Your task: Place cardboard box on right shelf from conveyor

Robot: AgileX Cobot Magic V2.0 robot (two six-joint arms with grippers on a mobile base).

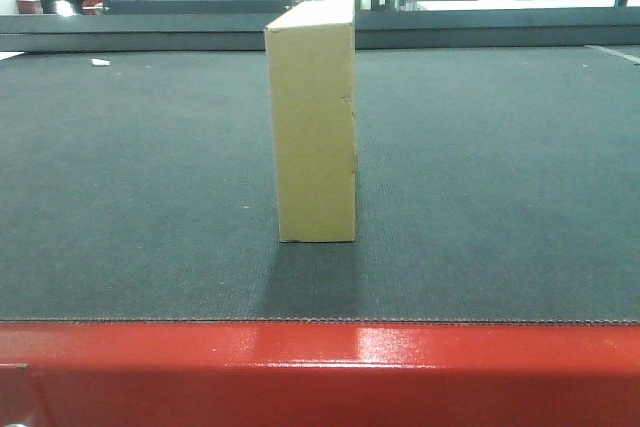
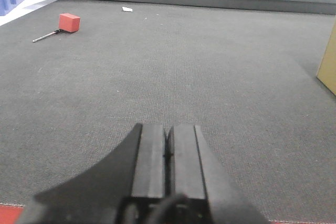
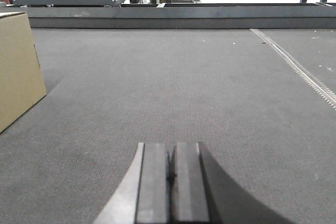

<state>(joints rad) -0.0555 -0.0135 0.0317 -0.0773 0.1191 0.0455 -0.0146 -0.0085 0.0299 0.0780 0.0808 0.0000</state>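
The cardboard box (image 1: 315, 122) stands upright on its narrow end in the middle of the conveyor (image 1: 140, 197), a plain tan slab. Its corner shows at the right edge of the left wrist view (image 2: 328, 66) and its side at the left edge of the right wrist view (image 3: 18, 66). My left gripper (image 2: 168, 129) hovers low over the belt to the left of the box, shut with nothing between its fingers. My right gripper (image 3: 171, 148) is to the right of the box, also shut and empty. The right shelf is out of view.
The conveyor's red frame edge (image 1: 320, 372) runs along the front. A small red block on a thin rod (image 2: 67, 23) lies far left on the belt, with a white scrap (image 2: 127, 9) beyond it. A belt seam (image 3: 299, 66) runs at the right. Dark rails bound the far side.
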